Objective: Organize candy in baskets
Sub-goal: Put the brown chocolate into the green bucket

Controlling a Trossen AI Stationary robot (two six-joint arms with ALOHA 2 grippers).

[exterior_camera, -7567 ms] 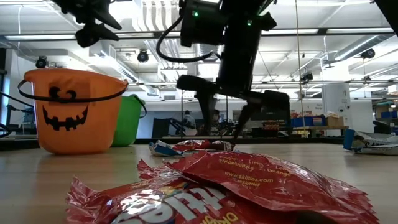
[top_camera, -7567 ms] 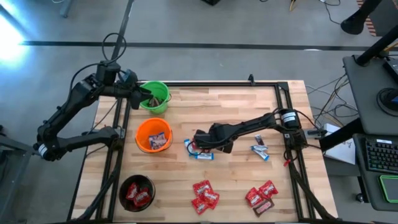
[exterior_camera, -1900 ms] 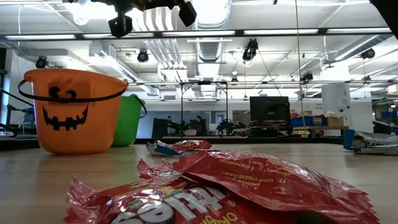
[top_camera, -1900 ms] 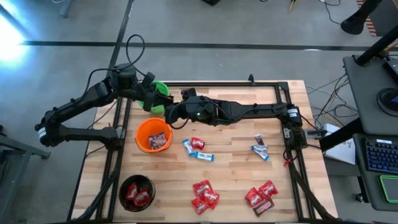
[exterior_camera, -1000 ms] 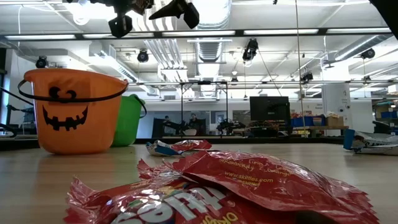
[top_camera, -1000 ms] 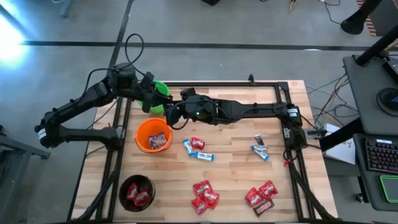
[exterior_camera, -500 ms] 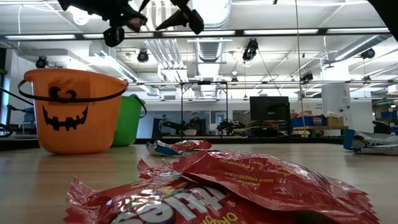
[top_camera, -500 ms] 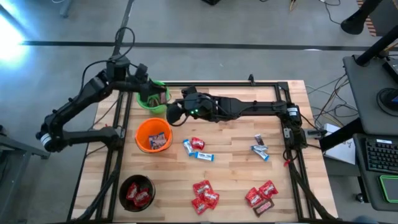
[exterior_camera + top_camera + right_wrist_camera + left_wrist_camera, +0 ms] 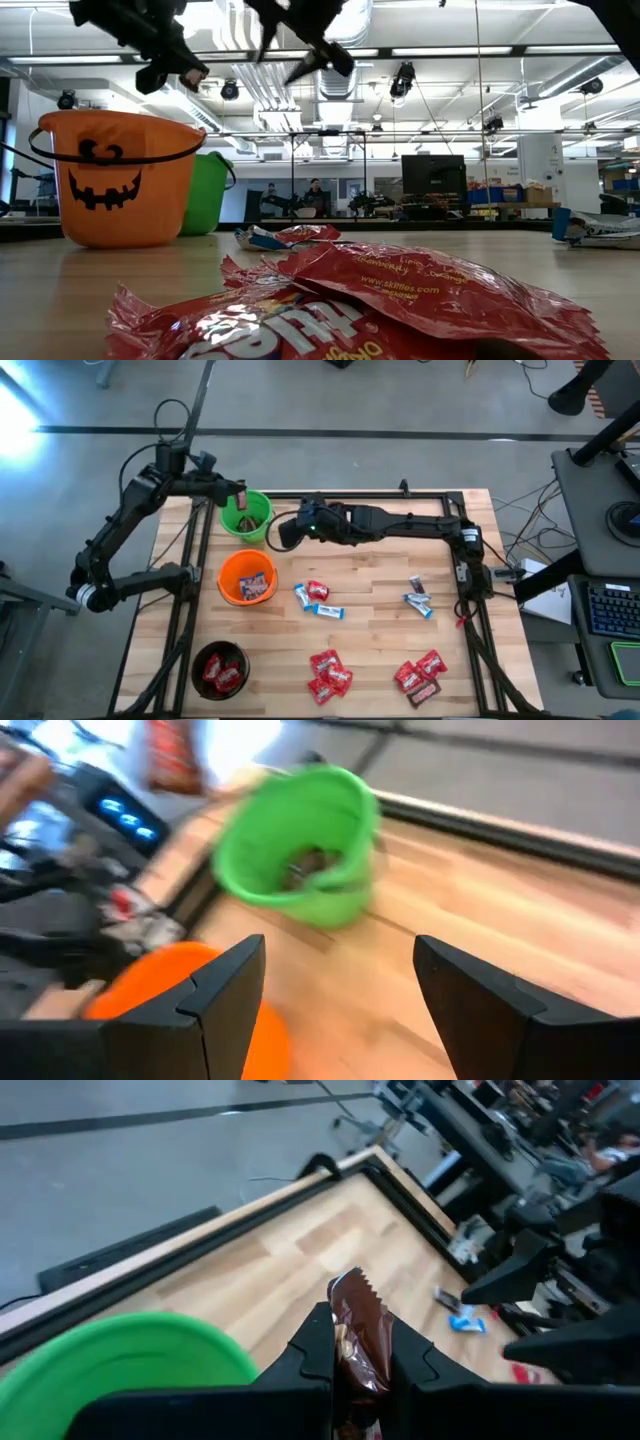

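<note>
I take the green bucket (image 9: 246, 517) at the far left corner of the desk (image 9: 400, 610) as my landmark. My left tool (image 9: 350, 1342) hangs right above its rim, pinched tight on a dark brown candy bar (image 9: 360, 1335) that stands up between the fingers. My right tool (image 9: 283, 532) floats just beside the bucket on the desk's inner side, its jaws spread wide with nothing between them; its own camera looks into the bucket, where I see some dark pieces at the bottom but cannot tell what they are.

The orange bucket (image 9: 246, 577) stands just in front of the green one and holds a few sweets. The black bucket (image 9: 219, 669) sits farther along that same edge, well apart from the green one, with red packets inside. The loose candy lies away from both tools: a red and blue cluster (image 9: 318, 598) beside the orange bucket, blue-and-white pieces (image 9: 419, 601) toward the right edge, and red packets (image 9: 329, 674) along the near edge.
</note>
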